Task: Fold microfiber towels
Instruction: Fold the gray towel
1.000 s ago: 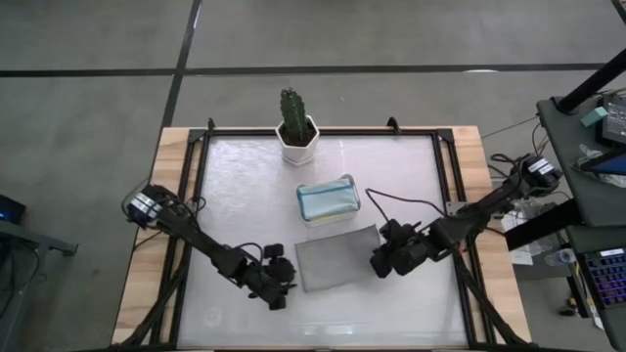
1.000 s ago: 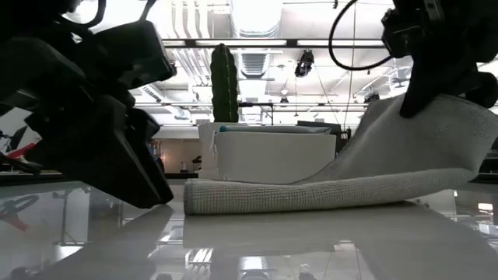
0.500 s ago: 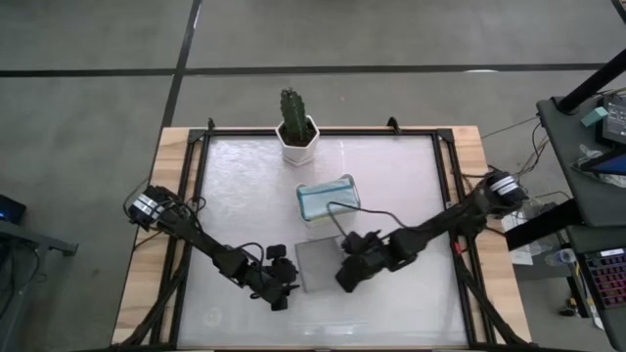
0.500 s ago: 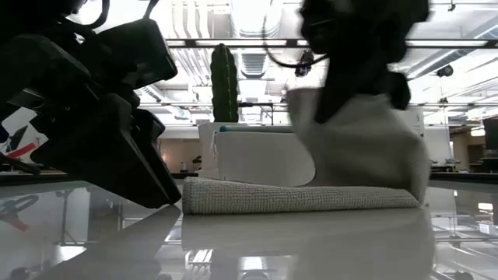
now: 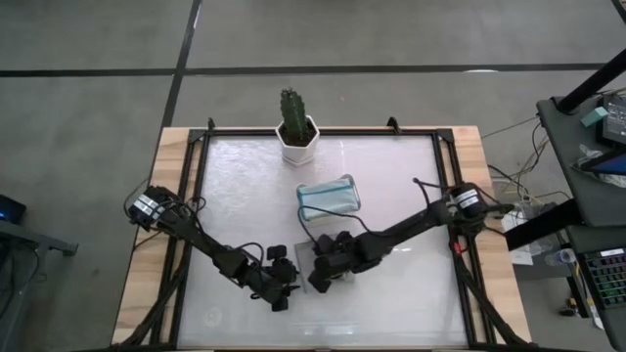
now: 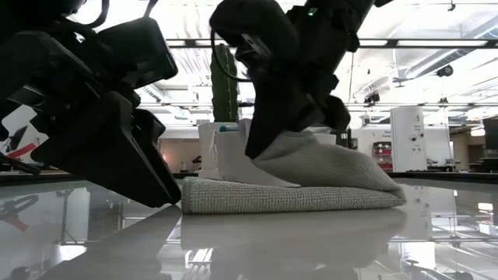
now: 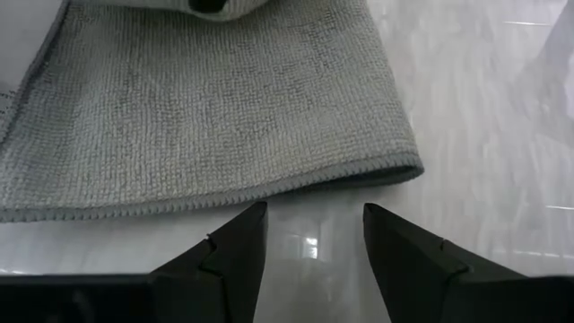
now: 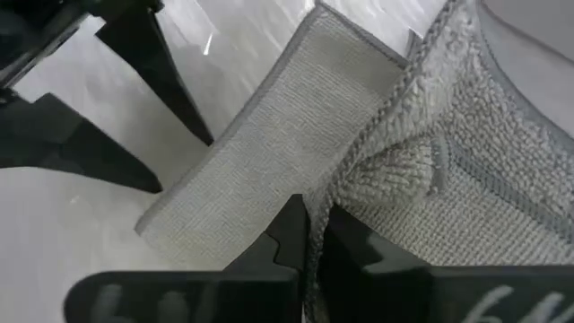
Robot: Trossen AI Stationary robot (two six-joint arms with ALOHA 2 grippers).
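Low view: the grey towel (image 6: pixel 311 183) was pinched by the right gripper (image 6: pixel 268 148), folded over; the left gripper (image 7: pixel 309 247) was held open beside it.

You've got a glossy white table (image 5: pixel 391 186) w/ black rails and wood edging. Directly on it: white pot w/ cactus (image 5: pixel 294 129) at the far edge, centre; white tray (image 5: pixel 328 198) near the middle, holding teal cloth; grey towel (image 6: pixel 296 196) just nearside of the tray, flat on the surface, one part lifted and doubled over itself.
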